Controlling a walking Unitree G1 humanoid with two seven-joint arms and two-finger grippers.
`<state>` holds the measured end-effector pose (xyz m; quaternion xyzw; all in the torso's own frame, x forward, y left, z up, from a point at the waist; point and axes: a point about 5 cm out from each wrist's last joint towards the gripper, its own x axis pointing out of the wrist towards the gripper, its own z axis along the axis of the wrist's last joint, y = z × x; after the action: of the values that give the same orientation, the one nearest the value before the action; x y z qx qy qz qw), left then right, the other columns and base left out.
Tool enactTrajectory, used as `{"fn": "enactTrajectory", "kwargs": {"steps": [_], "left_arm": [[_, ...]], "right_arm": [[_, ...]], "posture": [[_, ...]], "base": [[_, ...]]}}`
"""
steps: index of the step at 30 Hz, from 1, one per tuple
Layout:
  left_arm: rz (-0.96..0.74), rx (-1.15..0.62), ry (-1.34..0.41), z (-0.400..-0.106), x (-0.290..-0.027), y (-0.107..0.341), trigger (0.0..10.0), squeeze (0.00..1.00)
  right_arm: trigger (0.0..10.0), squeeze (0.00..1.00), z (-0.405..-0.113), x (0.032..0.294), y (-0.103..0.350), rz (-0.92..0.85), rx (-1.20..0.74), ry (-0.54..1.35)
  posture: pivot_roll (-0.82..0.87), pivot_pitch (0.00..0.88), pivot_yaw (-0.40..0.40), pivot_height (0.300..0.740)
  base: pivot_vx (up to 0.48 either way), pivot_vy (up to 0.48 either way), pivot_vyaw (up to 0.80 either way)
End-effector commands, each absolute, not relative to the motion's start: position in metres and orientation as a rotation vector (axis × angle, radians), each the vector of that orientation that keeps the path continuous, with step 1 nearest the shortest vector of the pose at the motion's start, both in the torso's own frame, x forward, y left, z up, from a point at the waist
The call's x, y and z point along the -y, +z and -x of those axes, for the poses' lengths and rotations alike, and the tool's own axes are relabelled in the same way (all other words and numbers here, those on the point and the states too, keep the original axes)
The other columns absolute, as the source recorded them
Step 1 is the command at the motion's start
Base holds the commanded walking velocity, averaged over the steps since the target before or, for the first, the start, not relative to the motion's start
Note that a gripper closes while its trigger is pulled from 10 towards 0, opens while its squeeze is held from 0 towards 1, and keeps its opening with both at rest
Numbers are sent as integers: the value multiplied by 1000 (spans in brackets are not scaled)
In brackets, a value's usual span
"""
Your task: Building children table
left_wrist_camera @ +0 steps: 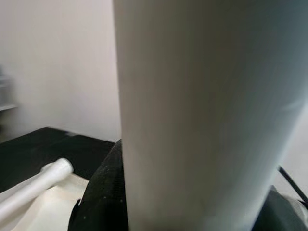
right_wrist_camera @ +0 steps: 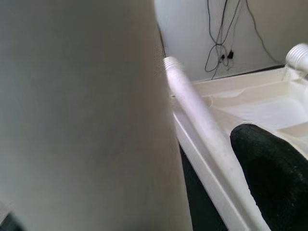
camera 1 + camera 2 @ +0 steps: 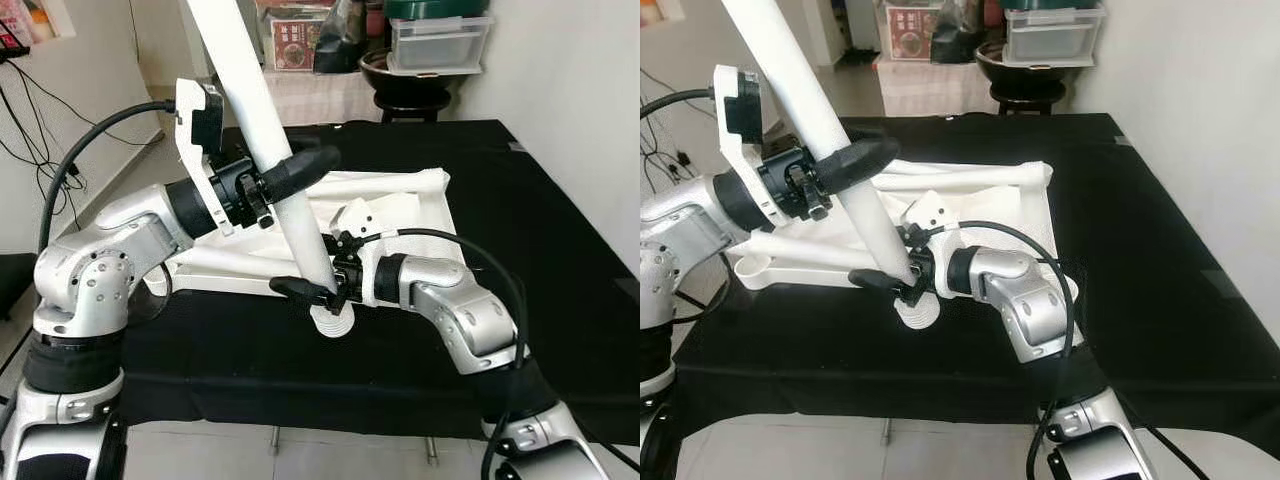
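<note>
white table leg [image 3: 262,120] stands tilted, threaded lower end [image 3: 333,322] resting on the black mat [image 3: 500,230] just in front of the upside-down white tabletop [image 3: 400,225]. left gripper [image 3: 285,175] clamped around the leg mid-shaft, above the tabletop. right gripper [image 3: 318,290] closed on the same leg just above the threads. two more loose legs [image 3: 950,180] lie across the tabletop, behind the held leg.
</note>
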<state>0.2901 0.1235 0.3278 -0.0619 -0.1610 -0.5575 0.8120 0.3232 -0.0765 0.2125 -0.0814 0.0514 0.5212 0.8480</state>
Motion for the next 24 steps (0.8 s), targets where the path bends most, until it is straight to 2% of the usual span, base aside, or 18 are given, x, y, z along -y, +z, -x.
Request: {"fn": "enactTrajectory", "kwargs": {"steps": [1, 8, 9, 11, 12, 13, 20, 24], "left_arm": [[121, 357, -1294, -285, -116, 331, 0, 0], [122, 385, -1377, -283, -112, 334, 0, 0], [118, 386, -1382, -283, -113, 334, 471, 0], [115, 387, -1383, -283, -113, 334, 471, 0], [106, 391, -1392, -283, -114, 334, 8667, 0], [101, 393, -1398, -283, -115, 335, 10000, 0], [103, 393, -1414, -283, -118, 335, 10000, 0], [118, 375, -1437, -283, -116, 332, 10000, 0]], "right_arm": [[10000, 0, -324, 77, 209, 179, -129, 1076], [10000, 0, -328, 72, 198, 195, -189, 1024], [10000, 0, -329, 73, 196, 199, -202, 1007], [10000, 0, -330, 74, 195, 201, -209, 998], [10000, 0, -333, 77, 193, 202, -228, 967], [10000, 0, -336, 80, 190, 210, -244, 937], [10000, 0, -342, 86, 184, 243, -278, 877], [10000, 0, -342, 81, 189, 189, -250, 889]], "posture": [[-148, 48, 68, 740], [-142, 48, 72, 740], [-142, 48, 72, 740], [-142, 48, 72, 740], [-133, 46, 72, 740], [-133, 46, 72, 740], [-129, 45, 71, 740], [-126, 44, 71, 740]], "base": [[0, 0, 0], [0, 0, 0], [0, 0, 0], [0, 0, 0], [0, 0, 0], [0, 0, 0], [0, 0, 0], [0, 0, 0]]}}
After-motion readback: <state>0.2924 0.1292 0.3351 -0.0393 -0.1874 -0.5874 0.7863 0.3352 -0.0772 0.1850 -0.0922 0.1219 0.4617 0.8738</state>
